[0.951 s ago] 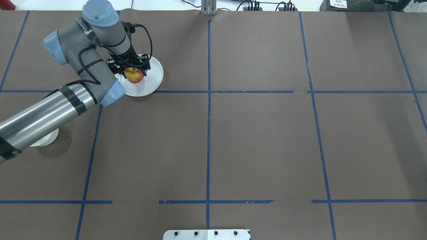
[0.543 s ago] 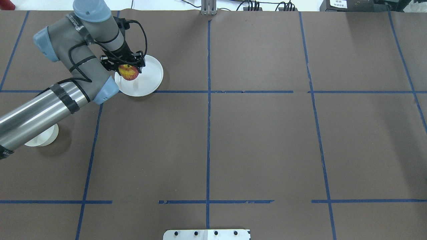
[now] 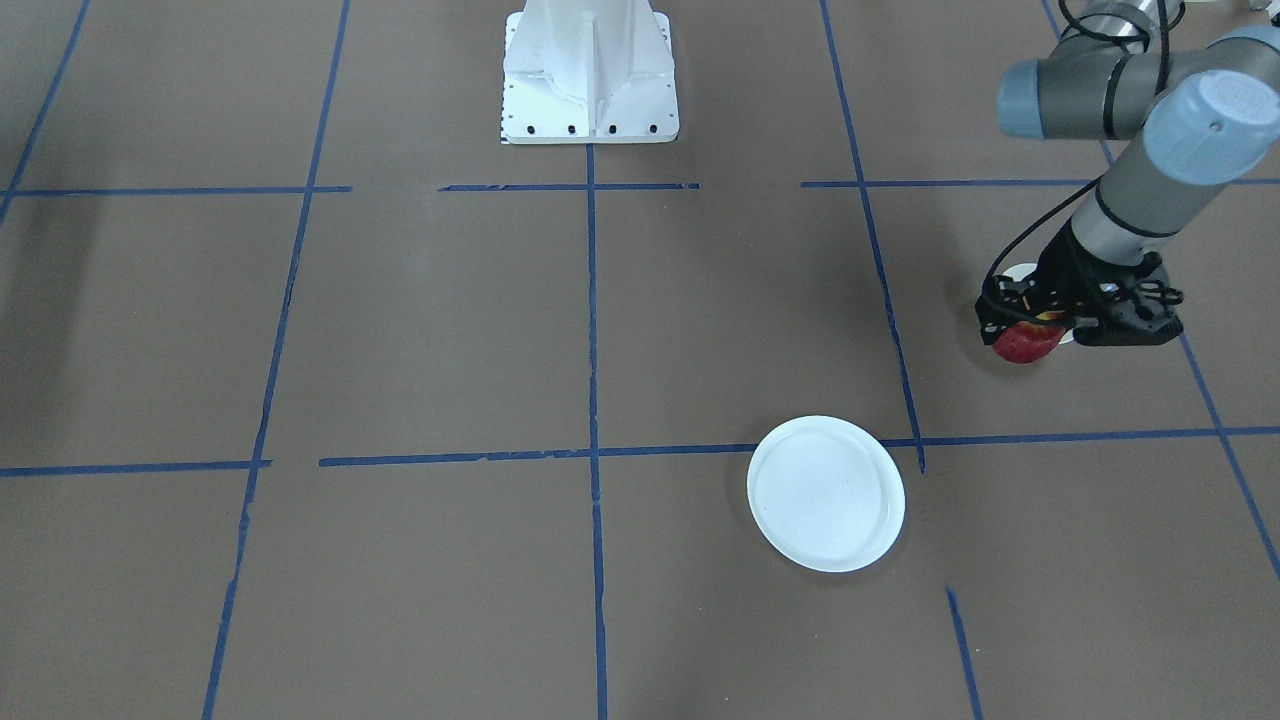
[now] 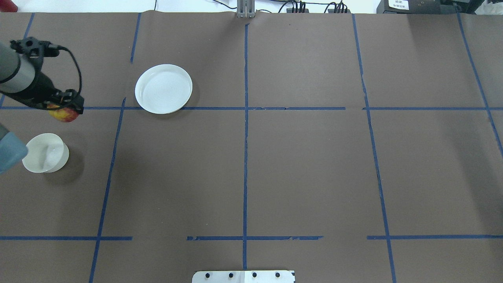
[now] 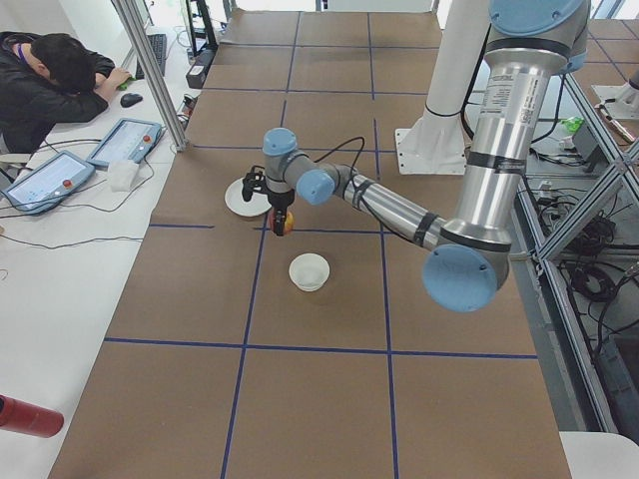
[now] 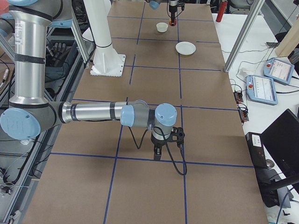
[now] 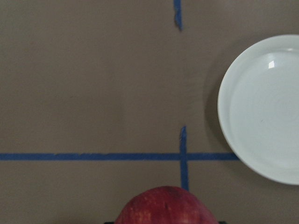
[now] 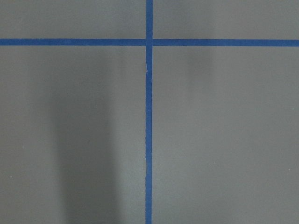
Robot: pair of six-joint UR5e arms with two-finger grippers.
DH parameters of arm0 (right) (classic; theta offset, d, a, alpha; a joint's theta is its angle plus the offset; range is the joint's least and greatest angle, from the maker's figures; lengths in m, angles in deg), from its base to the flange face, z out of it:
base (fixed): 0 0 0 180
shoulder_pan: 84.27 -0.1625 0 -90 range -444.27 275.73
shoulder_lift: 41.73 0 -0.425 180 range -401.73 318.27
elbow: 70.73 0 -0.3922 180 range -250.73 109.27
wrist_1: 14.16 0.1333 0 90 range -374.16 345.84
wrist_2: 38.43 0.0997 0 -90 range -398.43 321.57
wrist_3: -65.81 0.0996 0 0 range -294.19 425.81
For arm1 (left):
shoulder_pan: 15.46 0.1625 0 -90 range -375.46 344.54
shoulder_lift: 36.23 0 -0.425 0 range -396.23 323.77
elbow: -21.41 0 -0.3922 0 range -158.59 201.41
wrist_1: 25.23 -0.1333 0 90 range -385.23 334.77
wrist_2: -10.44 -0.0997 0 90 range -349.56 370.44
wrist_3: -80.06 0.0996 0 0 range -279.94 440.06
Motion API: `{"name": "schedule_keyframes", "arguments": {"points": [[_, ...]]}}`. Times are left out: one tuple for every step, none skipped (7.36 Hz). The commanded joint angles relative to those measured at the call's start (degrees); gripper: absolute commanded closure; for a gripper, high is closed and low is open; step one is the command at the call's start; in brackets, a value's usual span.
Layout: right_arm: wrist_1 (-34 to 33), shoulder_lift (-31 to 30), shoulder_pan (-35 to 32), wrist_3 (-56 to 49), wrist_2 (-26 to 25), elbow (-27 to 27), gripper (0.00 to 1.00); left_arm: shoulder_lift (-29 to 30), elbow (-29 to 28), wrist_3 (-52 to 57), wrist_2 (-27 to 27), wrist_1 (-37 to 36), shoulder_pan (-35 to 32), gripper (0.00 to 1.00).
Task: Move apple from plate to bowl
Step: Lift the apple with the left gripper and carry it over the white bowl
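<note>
My left gripper [image 4: 63, 111] is shut on the red apple [image 4: 66, 115] and holds it above the brown table, clear of both dishes. The white plate [image 4: 163, 89] lies bare to the apple's right. The small cream-white bowl [image 4: 45, 158] stands nearer my base than the apple, a short way off. In the front-facing view the apple [image 3: 1025, 344] hangs under the gripper [image 3: 1050, 328], which hides most of the bowl [image 3: 1020, 270]. The left wrist view shows the apple's top [image 7: 166, 205] and the plate [image 7: 261, 109]. My right gripper [image 6: 157, 151] shows only in the right side view; it is open.
The table is covered in brown paper with blue tape lines [image 4: 245, 108]. The robot's white base [image 3: 590, 75] stands at the table's near edge. A person sits at a side desk [image 5: 55, 85] beyond the table's far edge.
My left gripper lifted the apple off the plate and carried it left, toward the bowl. The plate is now bare and the bowl is uncovered.
</note>
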Motion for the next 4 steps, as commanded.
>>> {"name": "schedule_keyframes", "arguments": {"points": [[0.00, 0.00, 0.00, 0.09, 0.00, 0.00, 0.00, -14.66, 2.33, -6.46, -0.44, 16.54, 0.08, 1.00], [0.00, 0.00, 0.00, 0.00, 0.00, 0.00, 0.00, -15.14, 0.06, -8.95, -0.45, 19.66, 0.51, 1.00], [0.00, 0.00, 0.00, 0.09, 0.00, 0.00, 0.00, -13.92, -2.05, -9.50, -0.45, 19.78, 1.21, 1.00], [0.00, 0.00, 0.00, 0.00, 0.00, 0.00, 0.00, -11.91, -3.81, -9.59, -0.62, 19.70, 1.48, 1.00]]}}
